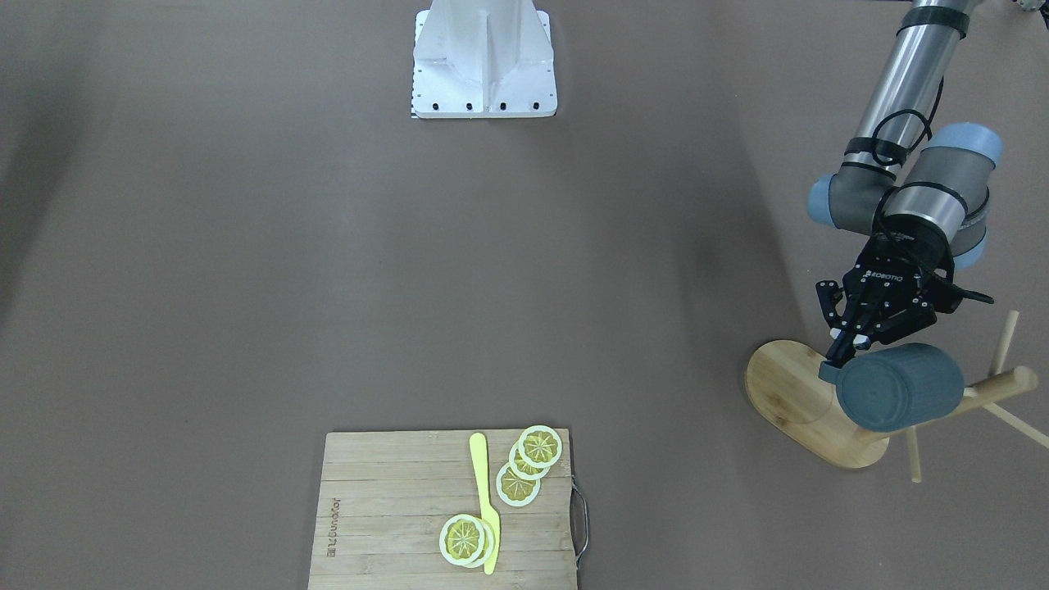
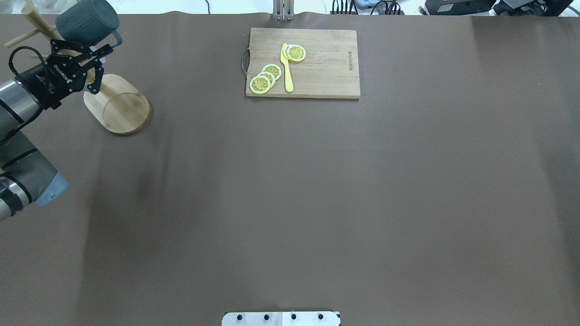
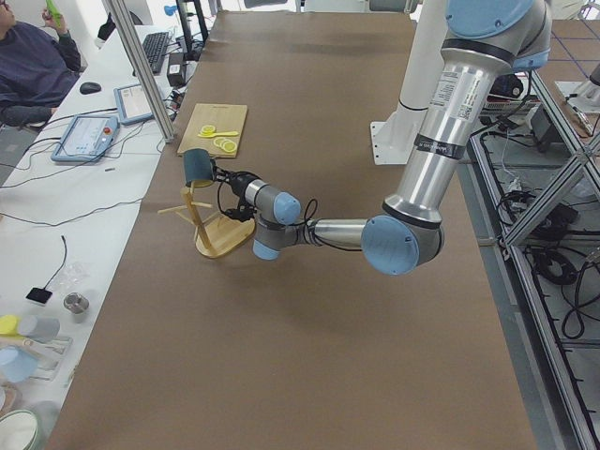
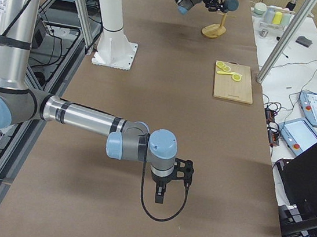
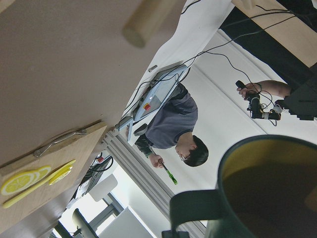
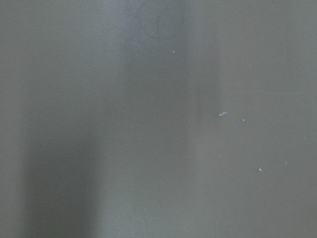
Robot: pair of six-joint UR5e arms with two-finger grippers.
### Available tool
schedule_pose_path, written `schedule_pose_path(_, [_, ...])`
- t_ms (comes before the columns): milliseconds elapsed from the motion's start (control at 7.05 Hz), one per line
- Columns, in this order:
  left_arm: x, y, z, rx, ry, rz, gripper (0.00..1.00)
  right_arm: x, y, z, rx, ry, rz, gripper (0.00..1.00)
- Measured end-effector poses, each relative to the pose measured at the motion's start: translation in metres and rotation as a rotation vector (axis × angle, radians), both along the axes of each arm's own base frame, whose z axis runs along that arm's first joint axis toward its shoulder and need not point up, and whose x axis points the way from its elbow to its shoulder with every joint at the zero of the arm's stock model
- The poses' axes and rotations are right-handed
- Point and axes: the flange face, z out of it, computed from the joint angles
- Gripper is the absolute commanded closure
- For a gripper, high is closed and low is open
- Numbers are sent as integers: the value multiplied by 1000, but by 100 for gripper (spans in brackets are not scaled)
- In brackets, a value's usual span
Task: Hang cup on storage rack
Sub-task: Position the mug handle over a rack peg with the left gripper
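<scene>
The cup, dark blue-grey and ribbed, lies on its side up at the storage rack's post, above the oval base. My left gripper is shut on the cup's squared handle. In the overhead view the cup is at the far left, beside the pegs, with the left gripper at its handle. The left wrist view shows its yellow-green inside and one peg tip. I cannot tell whether a peg passes through the handle. My right gripper hangs low over the table far from the rack; it is open.
A bamboo cutting board with lemon slices and a yellow knife lies at the table's far middle. The robot base stands at the near edge. An operator sits beyond the table's end.
</scene>
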Motion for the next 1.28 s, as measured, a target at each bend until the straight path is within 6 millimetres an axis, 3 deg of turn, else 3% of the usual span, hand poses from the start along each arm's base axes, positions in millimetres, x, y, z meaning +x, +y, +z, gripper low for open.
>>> schedule_pose_path(425, [-3, 4, 16, -15, 27, 9, 100, 0, 0, 0, 0, 0, 0, 0])
schedule_pose_path(1276, [-4, 4, 26, -32, 21, 5, 100, -1, -1, 1, 0, 0, -1, 0])
